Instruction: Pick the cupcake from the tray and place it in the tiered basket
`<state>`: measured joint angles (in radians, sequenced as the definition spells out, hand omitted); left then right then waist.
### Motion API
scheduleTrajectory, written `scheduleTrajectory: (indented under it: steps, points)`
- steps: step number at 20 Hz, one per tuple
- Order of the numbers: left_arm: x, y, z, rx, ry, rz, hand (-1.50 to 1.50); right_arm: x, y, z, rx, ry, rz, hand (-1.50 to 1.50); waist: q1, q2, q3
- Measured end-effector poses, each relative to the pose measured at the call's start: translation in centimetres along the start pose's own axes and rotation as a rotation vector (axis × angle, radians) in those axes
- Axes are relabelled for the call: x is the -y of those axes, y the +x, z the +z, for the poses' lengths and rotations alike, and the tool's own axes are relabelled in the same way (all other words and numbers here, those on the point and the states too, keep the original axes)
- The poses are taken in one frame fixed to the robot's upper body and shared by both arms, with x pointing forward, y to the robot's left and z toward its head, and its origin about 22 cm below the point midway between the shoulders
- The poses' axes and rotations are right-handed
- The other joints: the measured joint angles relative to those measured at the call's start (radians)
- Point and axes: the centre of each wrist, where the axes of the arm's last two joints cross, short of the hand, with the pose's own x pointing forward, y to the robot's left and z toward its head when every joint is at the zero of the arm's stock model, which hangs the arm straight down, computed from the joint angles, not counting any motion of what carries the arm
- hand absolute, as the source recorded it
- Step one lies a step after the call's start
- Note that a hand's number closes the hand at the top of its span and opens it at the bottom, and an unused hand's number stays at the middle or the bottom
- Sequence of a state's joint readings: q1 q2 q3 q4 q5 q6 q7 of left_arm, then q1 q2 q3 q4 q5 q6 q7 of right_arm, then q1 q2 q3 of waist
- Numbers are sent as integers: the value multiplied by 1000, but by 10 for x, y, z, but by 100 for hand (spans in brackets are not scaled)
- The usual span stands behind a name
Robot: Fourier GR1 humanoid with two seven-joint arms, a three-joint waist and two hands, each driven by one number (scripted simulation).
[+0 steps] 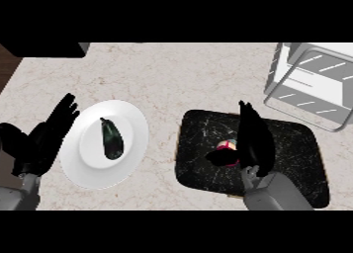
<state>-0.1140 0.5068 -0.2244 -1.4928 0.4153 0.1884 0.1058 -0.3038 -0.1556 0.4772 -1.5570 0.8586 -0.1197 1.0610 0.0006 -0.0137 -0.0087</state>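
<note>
Right hand (253, 143), fingers straight, thumb beside the cupcake (226, 146) on the tray (200, 168) at lower right, holds nothing; we should curl round it squarely before lifting.

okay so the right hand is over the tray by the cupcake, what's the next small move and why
Probably curl the right hand around the cupcake. The fingers look straight, the thumb sits just below the cupcake, and it is still on the black tray, so nothing is gripped yet.

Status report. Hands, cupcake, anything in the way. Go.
Right hand open over the tray, fingers beside the cupcake, not gripping. Left hand open, resting by the plate. Counter between tray and basket clear.
</note>
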Motion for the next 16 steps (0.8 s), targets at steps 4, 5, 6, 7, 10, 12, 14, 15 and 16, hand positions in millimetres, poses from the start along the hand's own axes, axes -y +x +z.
scheduleTrajectory:
  steps: [4, 5, 6, 7, 10, 12, 14, 15, 16]
  points:
    - [-1, -2, 3, -1, 3, 3, 0, 16, 33, 12, -3, -11, 22, -150, 1, 4, 4]
    - [0, -2, 3, 1, 7, 5, 0, 17, 36, 16, -4, -14, 26, -150, -1, 5, 5]
    - [1, -1, 2, 4, 8, 7, 0, 16, 37, 17, -12, -14, 35, -150, -2, 6, 5]
    - [0, -2, 3, 4, 5, 5, 0, 13, 38, 16, -28, -12, 46, -150, -1, 7, 6]
    - [-1, 1, 3, 4, 2, 7, 0, 9, 40, 14, -58, -7, 66, -150, 1, 9, 7]
    - [-3, -1, 5, 7, 4, 7, 0, 6, 36, 10, -83, -3, 78, -150, 1, 10, 7]
    - [-2, -2, 7, 4, 0, 11, 0, 1, 31, 7, -101, 2, 95, -150, 2, 11, 8]
    - [-3, -2, 8, 2, 0, 10, 0, -1, 30, 7, -106, 0, 101, -150, 2, 11, 8]
    - [-6, -3, 8, 2, 2, 7, 0, -5, 25, 7, -114, 3, 110, -150, 2, 12, 8]
